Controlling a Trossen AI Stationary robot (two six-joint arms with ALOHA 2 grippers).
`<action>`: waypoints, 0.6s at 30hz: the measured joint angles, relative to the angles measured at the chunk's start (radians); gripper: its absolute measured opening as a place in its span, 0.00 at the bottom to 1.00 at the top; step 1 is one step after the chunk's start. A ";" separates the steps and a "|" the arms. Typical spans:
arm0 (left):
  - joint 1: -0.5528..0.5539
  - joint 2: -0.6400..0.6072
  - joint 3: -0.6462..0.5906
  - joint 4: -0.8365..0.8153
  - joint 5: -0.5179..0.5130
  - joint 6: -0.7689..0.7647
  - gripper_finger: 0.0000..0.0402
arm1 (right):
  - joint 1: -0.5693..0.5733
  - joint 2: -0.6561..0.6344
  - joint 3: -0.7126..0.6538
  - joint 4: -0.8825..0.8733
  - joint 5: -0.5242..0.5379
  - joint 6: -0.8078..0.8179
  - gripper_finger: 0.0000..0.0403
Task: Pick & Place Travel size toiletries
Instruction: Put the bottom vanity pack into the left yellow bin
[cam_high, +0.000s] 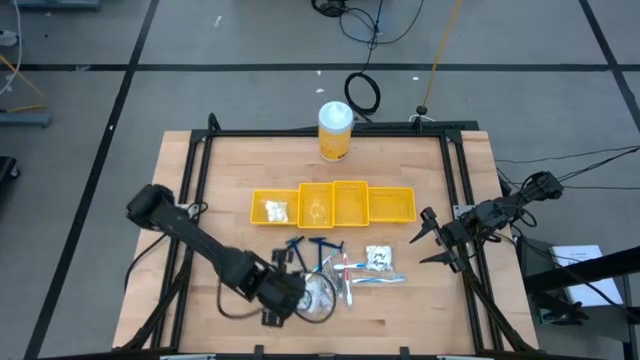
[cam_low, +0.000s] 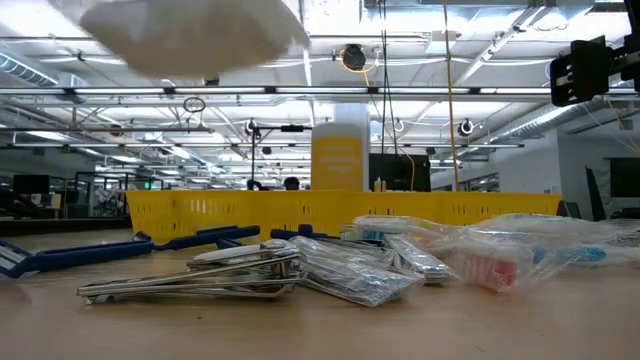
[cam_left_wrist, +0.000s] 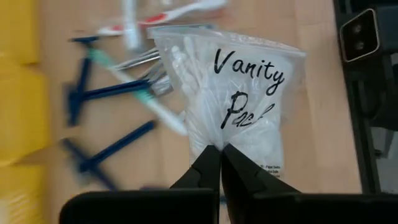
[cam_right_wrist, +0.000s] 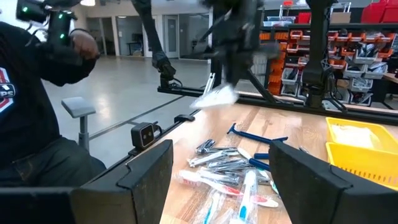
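Left wrist view gives us the clearest read: our left gripper (cam_left_wrist: 221, 163) has its two dark fingers pinched shut on the edge of a clear plastic packet of white items lettered "Vanity Pack" (cam_left_wrist: 239, 93), and the right wrist view shows that packet hanging in the air above the wooden table (cam_right_wrist: 308, 130), clear of the pile. Below it lie dark blue T-shaped razors (cam_left_wrist: 93, 93), slim white, blue and red toothbrushes (cam_right_wrist: 249, 190) and silvery metal tweezers and clippers, all loose near the table's front edge. In the high view the row of yellow plastic bins (cam_high: 390, 205) holds one white packet (cam_high: 273, 211) in its leftmost compartment; the others look nearly bare. Our right gripper (cam_high: 432, 243) waits at the right side with fingers spread, holding nothing. We judge the task early: one item binned, one lifted, most unsorted.
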 joint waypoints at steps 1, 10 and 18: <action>0.010 -0.025 0.000 -0.026 -0.018 0.003 0.00 | 0.000 0.000 0.000 0.000 0.000 0.000 0.63; 0.132 -0.179 0.000 -0.207 -0.189 0.065 0.01 | 0.000 0.000 0.000 0.000 0.000 0.000 0.63; 0.270 -0.195 0.000 -0.320 -0.177 0.159 0.01 | 0.000 0.000 0.000 0.000 0.000 0.000 0.63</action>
